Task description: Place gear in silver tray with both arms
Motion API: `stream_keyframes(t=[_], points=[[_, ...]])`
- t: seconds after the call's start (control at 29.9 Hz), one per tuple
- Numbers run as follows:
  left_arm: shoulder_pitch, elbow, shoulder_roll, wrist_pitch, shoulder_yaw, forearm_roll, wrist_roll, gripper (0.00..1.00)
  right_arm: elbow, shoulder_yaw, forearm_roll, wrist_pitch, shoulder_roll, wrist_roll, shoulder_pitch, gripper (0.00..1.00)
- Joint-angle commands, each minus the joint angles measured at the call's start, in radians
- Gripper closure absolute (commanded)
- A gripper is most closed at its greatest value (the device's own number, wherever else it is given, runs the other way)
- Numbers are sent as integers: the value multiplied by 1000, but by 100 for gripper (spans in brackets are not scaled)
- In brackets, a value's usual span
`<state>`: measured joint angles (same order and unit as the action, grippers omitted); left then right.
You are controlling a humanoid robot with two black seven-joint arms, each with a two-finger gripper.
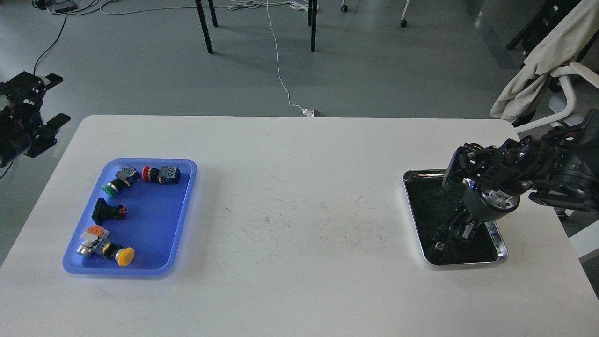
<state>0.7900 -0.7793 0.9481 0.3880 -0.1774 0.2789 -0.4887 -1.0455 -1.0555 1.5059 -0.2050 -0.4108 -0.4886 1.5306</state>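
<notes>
The silver tray point(500, 243) lies at the right of the white table, its bottom dark and mirror-like. My right gripper point(456, 232) points down into the tray's front half, close to the bottom; its fingers are dark and I cannot tell them apart. A small dark bit with a light spot point(439, 245) shows just left of the fingertips; I cannot tell whether it is a part or a reflection. My left gripper point(55, 99) hangs off the table's far left edge, open and empty. The gear, several push-button switches, lies in a blue plastic tray point(185, 187) at the left.
In the blue tray lie a green button point(111, 187), a red one point(147, 173), a black one point(104, 211) and a yellow one point(124, 256). A chair with a beige cloth point(538, 61) stands beyond the table's right corner. Table legs and cables are on the floor behind.
</notes>
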Motion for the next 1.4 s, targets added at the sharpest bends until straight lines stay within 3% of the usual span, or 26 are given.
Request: stream_keyframes(t=[0.0,0.17,0.4,0.7,0.9,1.17,1.37], points=[[0,0,-8,-3,-2,-1,0,1,-7,-1,-9,-2,-14,0,19,47],[0,0,-9,-3,-1,2,0,1,-8,15,-35,-5,-28,0,49,36],[0,2,-12,-5,-1,6,0,1,-1,97,-262,-20,-74,0,92,19],[-1,2,-22,-5,9,8,0,1,-2,258,-434,-20,-267,0,125,12],[-1,2,-22,3,9,9,0,1,-13,417,-519,4,-431,0,53,9],[-17,2,-20,75,4,-4,0,1,-37,724,-754,119,-617,0,-154,6],[-37,0,-18,78,-1,-56,0,1,-90,790,-987,229,-668,0,-285,6]])
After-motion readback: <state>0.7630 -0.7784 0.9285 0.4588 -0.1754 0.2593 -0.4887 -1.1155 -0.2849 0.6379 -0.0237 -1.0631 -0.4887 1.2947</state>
